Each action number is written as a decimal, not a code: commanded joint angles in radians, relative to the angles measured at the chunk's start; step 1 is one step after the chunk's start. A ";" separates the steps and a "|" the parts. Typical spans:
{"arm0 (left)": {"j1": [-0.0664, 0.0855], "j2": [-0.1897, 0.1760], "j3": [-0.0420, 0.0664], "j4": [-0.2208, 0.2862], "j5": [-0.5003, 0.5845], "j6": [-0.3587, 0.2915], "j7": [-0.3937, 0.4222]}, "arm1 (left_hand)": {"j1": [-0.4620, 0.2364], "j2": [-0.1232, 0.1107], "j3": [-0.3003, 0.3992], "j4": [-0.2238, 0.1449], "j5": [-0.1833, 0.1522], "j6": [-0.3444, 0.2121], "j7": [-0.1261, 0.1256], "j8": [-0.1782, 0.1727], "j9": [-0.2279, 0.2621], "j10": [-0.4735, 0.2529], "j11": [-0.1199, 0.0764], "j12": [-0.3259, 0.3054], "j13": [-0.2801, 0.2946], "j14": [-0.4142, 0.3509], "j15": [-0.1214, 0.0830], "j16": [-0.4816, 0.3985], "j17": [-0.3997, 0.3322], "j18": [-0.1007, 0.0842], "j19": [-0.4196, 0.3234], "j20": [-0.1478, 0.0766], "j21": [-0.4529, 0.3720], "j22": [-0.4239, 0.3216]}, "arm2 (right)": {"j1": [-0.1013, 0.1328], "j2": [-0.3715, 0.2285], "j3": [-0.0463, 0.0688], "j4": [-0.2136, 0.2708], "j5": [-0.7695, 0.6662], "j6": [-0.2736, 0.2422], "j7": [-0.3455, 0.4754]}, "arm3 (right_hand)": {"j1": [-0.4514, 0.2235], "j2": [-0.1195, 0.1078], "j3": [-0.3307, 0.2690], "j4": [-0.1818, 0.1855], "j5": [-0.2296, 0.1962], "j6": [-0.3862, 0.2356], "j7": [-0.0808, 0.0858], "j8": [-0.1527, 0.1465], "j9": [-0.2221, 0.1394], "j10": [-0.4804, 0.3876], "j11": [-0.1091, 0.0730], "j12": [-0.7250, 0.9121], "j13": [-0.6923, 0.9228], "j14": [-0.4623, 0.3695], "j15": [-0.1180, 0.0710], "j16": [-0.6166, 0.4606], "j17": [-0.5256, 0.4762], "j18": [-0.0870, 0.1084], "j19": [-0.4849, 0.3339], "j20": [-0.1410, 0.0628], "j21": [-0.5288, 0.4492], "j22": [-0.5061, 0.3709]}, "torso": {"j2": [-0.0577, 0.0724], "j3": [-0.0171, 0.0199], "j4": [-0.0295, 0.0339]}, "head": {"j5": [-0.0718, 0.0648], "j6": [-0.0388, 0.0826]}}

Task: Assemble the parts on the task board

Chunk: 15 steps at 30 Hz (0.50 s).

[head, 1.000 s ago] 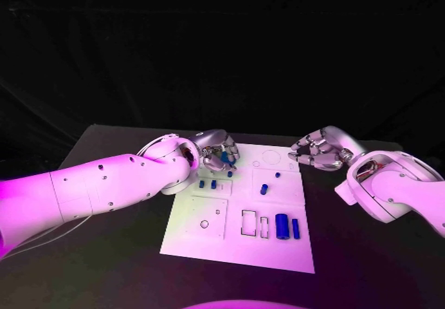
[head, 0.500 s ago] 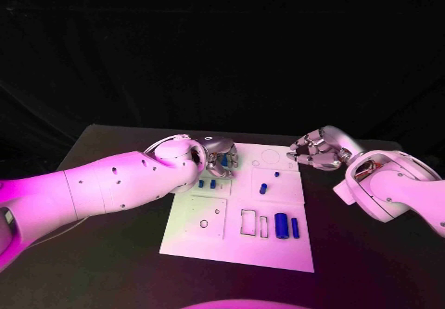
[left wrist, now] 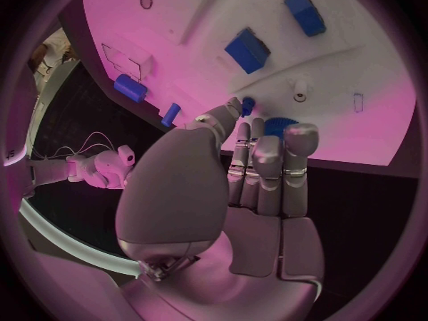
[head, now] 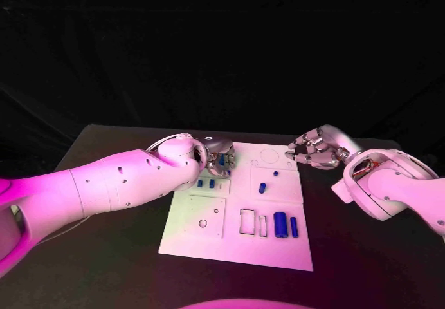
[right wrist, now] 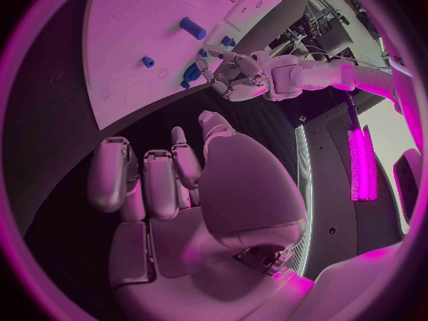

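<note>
The white task board (head: 199, 225) lies in the middle of the black table. My left hand (head: 220, 158) is at its far left corner. Its fingertips (left wrist: 300, 131) close round a small blue round part (left wrist: 279, 125), held down at the board (left wrist: 357, 71), with a tiny blue peg (left wrist: 247, 105) by the thumb. Two blue blocks (left wrist: 248, 50) stand just on the near side of the hand. My right hand (head: 315, 149) hovers off the board's far right corner. Its fingers (right wrist: 143, 175) are curled in on nothing.
More blue parts sit on the board: a short cylinder (head: 262, 188) mid-board, two upright bars (head: 280, 225) near the front right, and two small pieces (head: 206, 183) near my left forearm. Bare black table (head: 111, 270) surrounds the board.
My left forearm has rolled and now covers more of the left hand, which stays at the far left corner. The right hand has hardly moved.
</note>
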<state>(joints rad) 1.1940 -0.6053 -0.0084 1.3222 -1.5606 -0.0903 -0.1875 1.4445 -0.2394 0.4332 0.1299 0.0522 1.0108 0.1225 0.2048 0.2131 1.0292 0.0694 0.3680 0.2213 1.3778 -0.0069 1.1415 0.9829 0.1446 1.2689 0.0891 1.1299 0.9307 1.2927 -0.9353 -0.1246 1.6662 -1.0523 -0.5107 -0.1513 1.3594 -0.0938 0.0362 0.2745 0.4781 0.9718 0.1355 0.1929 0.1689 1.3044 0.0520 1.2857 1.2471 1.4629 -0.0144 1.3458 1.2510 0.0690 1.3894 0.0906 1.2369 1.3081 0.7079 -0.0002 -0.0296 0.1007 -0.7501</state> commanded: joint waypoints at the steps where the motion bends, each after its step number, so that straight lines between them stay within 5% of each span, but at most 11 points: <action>1: 0.000 0.006 0.001 -0.006 -0.011 0.019 -0.004 | -0.002 0.013 0.015 -0.001 -0.001 0.012 0.001 -0.005 -0.004 0.010 0.001 -0.007 -0.006 0.007 0.002 0.007 0.002 -0.015 0.006 -0.003 0.007 0.006 | -0.001 0.001 0.000 0.001 -0.009 0.007 0.007 | 0.001 0.003 0.003 0.000 0.007 -0.005 0.001 0.006 0.000 0.000 0.000 0.001 0.000 0.037 -0.007 -0.005 0.000 0.008 0.004 -0.004 -0.005 0.058 | 0.000 -0.0001 0.0004 | -0.001 -0.002; 15: 0.000 0.015 0.001 -0.018 -0.004 0.043 0.000 | 0.002 0.018 0.045 -0.013 -0.001 0.039 -0.002 -0.017 -0.016 0.046 -0.005 -0.017 -0.027 0.019 -0.002 0.053 0.032 -0.019 0.010 -0.006 0.032 0.035 | -0.001 0.002 0.000 0.002 -0.009 0.009 0.007 | 0.001 0.003 0.003 0.000 0.007 -0.005 0.001 0.006 0.000 0.000 0.000 0.001 0.000 0.037 -0.007 -0.005 0.000 0.008 0.004 -0.004 -0.005 0.058 | -0.001 0.0001 0.0009 | 0.000 -0.004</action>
<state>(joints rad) 1.1938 -0.5937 -0.0083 1.3039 -1.5629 -0.0727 -0.1894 1.4433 -0.2302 0.4717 0.1190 0.0521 1.0421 0.1217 0.1928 0.1979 1.0668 0.0640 0.3564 0.1954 1.3889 -0.0107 1.1902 1.0134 0.1451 1.2724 0.0855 1.1582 0.9643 1.2926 -0.9339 -0.1246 1.6666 -1.0524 -0.5105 -0.1511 1.3594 -0.0938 0.0361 0.2745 0.4781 0.9718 0.1356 0.1929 0.1689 1.3044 0.0520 1.2858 1.2472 1.4629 -0.0144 1.3458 1.2511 0.0690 1.3894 0.0906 1.2369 1.3079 0.7072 -0.0001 -0.0286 0.0996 -0.7534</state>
